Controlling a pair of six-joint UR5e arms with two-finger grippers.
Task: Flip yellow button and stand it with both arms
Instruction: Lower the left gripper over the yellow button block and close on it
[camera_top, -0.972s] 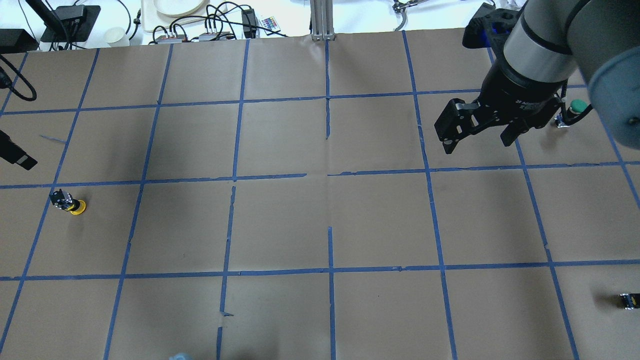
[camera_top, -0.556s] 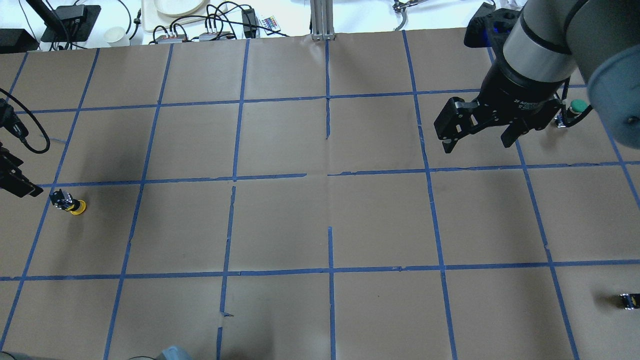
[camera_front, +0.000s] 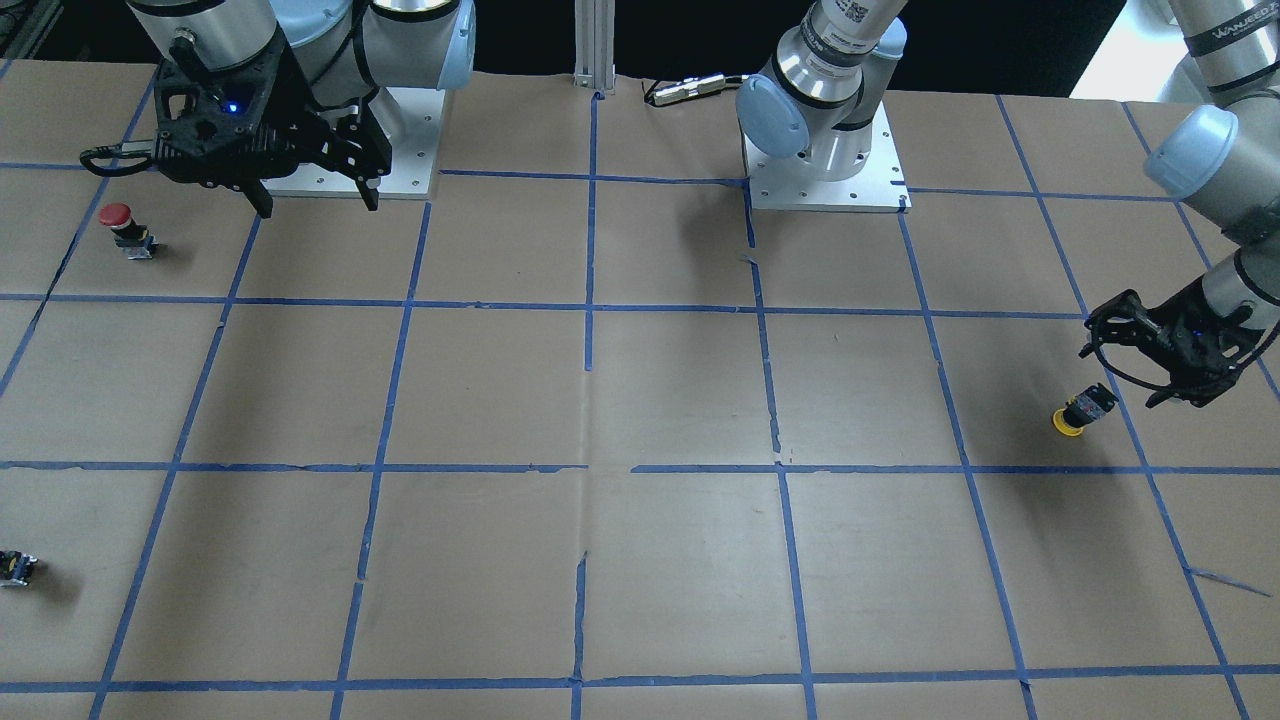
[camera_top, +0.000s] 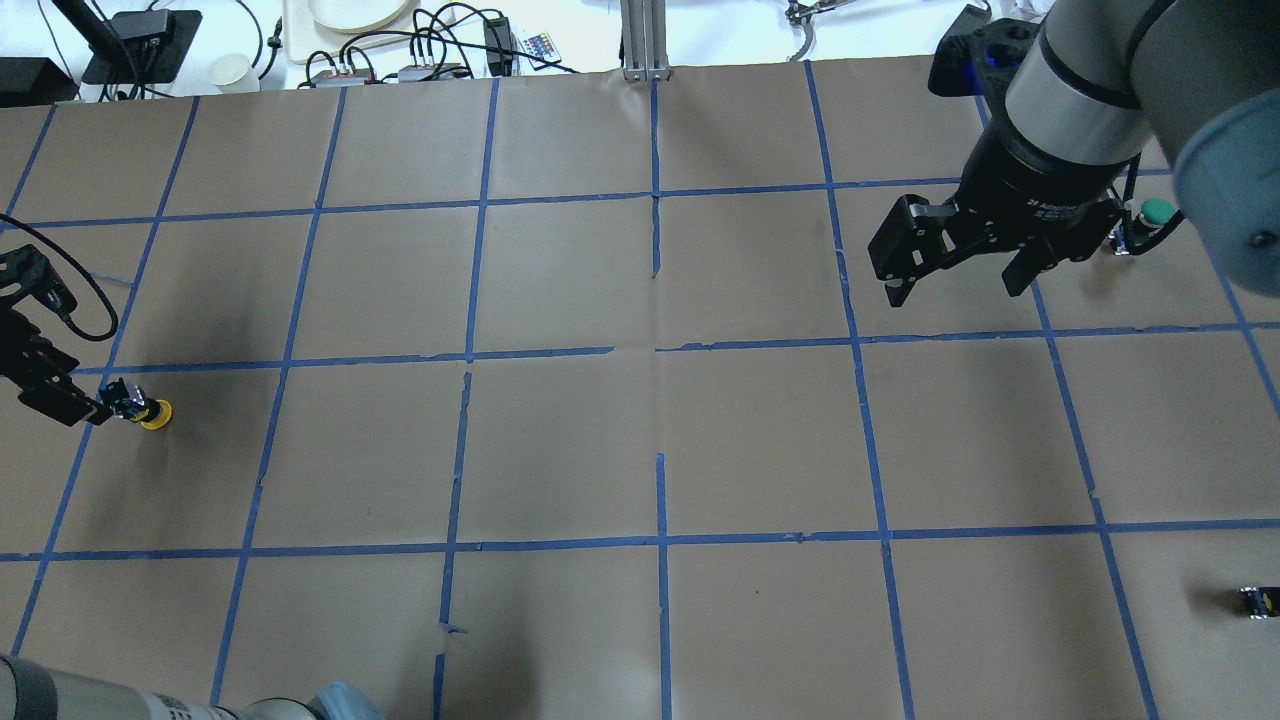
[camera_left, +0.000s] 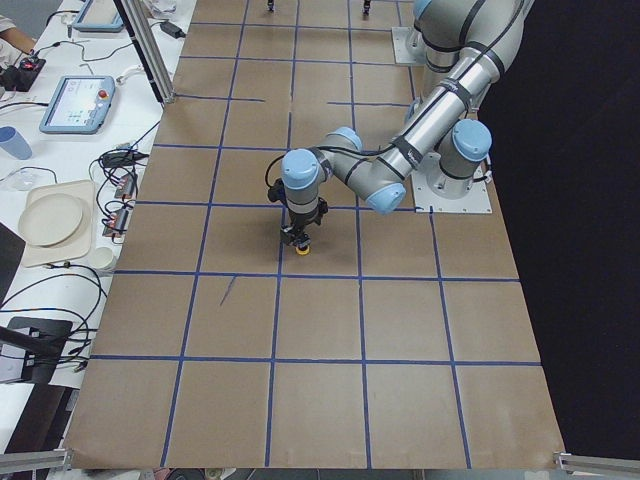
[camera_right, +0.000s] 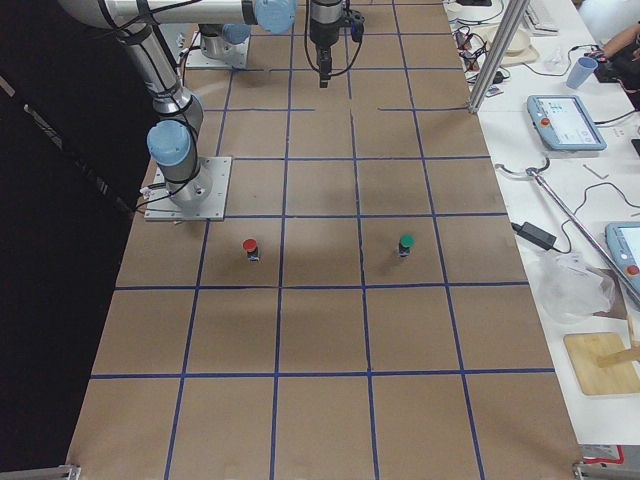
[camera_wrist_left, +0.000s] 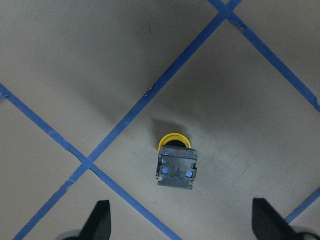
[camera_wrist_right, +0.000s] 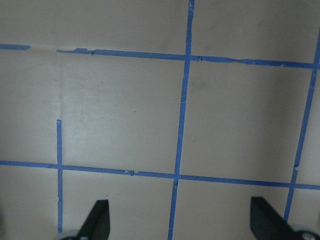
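Note:
The yellow button (camera_top: 142, 408) rests with its yellow cap against the paper and its blocky contact base raised, near the table's left end; it also shows in the front view (camera_front: 1082, 410) and the left side view (camera_left: 297, 240). My left gripper (camera_top: 45, 345) is open and hovers just over and beside it. In the left wrist view the button (camera_wrist_left: 176, 164) sits between the two spread fingertips (camera_wrist_left: 98, 220), untouched. My right gripper (camera_top: 955, 285) is open and empty, held high over the far right part of the table; its wrist view shows only paper and tape lines.
A red-capped button (camera_front: 120, 225) and a green-capped button (camera_top: 1150, 215) stand near the right arm's side. A small dark block (camera_top: 1258, 600) lies at the right edge. Cables, a plate and boxes (camera_top: 345, 30) lie beyond the far edge.
My left gripper has come in from the left edge and moved down to the yellow button. The button and the right arm have not visibly moved.

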